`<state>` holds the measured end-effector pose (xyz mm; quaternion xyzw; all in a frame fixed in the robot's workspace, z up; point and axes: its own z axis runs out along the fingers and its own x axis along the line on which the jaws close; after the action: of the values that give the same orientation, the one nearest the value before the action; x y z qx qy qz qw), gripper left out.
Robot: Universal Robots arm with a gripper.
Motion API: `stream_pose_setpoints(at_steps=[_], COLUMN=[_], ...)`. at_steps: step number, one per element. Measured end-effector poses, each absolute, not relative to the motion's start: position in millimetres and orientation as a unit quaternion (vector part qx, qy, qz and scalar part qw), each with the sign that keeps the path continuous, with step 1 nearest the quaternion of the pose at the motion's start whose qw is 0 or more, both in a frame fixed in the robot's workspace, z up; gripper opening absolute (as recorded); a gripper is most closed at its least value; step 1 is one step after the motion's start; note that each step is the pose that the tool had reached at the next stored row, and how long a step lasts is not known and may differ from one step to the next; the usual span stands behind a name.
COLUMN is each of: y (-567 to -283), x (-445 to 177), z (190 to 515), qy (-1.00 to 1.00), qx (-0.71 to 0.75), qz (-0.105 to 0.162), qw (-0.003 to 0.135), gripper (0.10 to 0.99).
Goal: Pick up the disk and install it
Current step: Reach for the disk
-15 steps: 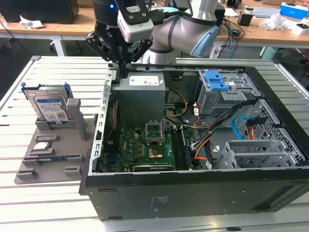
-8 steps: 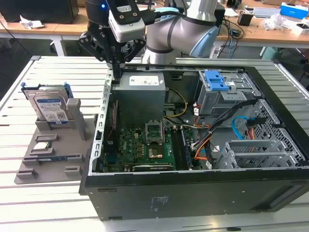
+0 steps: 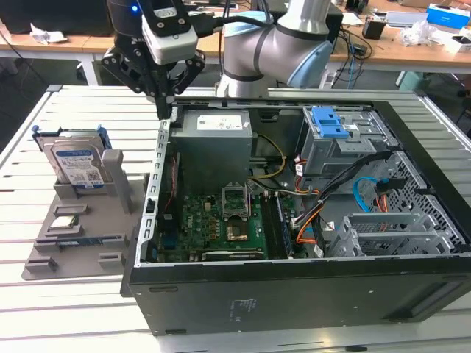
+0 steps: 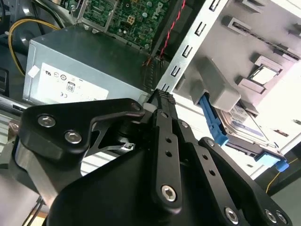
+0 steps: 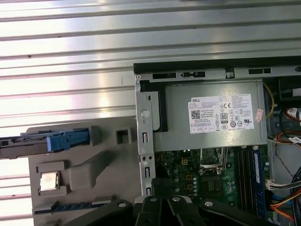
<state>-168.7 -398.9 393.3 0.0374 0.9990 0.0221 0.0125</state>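
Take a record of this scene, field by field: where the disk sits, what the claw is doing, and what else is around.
Disk: upright in the grey holder, on the exterior view's left of the case
Claw: shut, empty, over the case's edge on the holder's side
Chip: flat on the holder
Cage: inside the case, blue latch on top
Task state: disk not yet picked up

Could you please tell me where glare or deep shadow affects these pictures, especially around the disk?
First wrist view: glare whitens the table slats beside the disk. Second wrist view: strong light bleaches the grey holder past the disk, whose label is pale. Exterior view: even light, the disk's label plain, the computer case shadowed inside.
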Motion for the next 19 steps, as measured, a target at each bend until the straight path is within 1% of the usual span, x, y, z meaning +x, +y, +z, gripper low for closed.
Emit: stream_pose_setpoints(at_steps=[19], y=[-399], x=[-198], z=[393], qy=[0.999], qx=[0.037], qz=[0.022], qw=[0.012], gripper=[0.106])
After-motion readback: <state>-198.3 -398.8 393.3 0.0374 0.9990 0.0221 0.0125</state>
